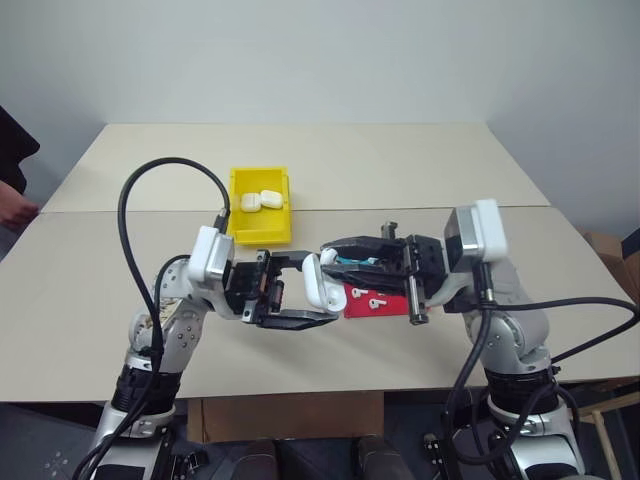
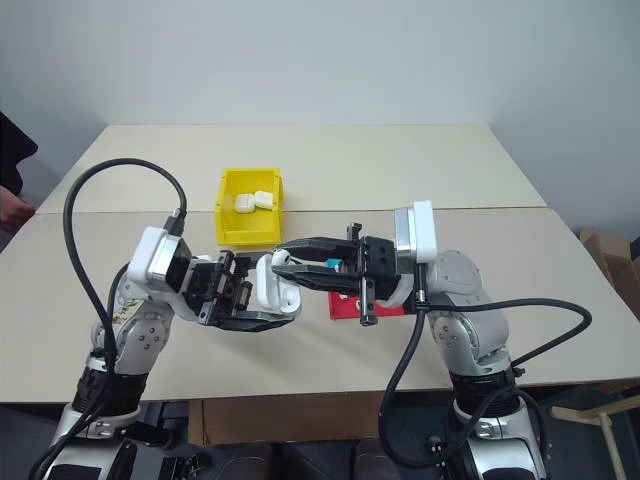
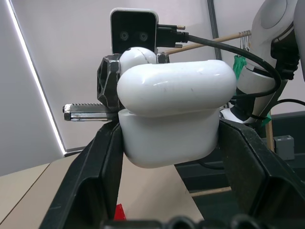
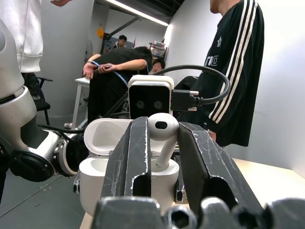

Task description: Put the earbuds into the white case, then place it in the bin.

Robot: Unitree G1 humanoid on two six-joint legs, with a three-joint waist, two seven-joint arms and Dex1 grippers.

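Both hands met above the beige counter (image 1: 120,300). Its two black fingers clamped on the body of the small glossy white plastic case (image 1: 322,282), the left hand (image 1: 300,290) held it with the hinged lid up. Facing it, the right hand (image 4: 162,143) pinched a tiny white stemmed earbud (image 4: 163,131), stem down over the case's socket. A good insertion would keep the stem aligned with the well, lower slowly, and release only once seated. Beyond them the bright yellow rectangular plastic bin (image 1: 240,225) waited.

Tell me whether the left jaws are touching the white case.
Touching. The left wrist view shows the left gripper with both black jaws pressed against the white case's lower half.
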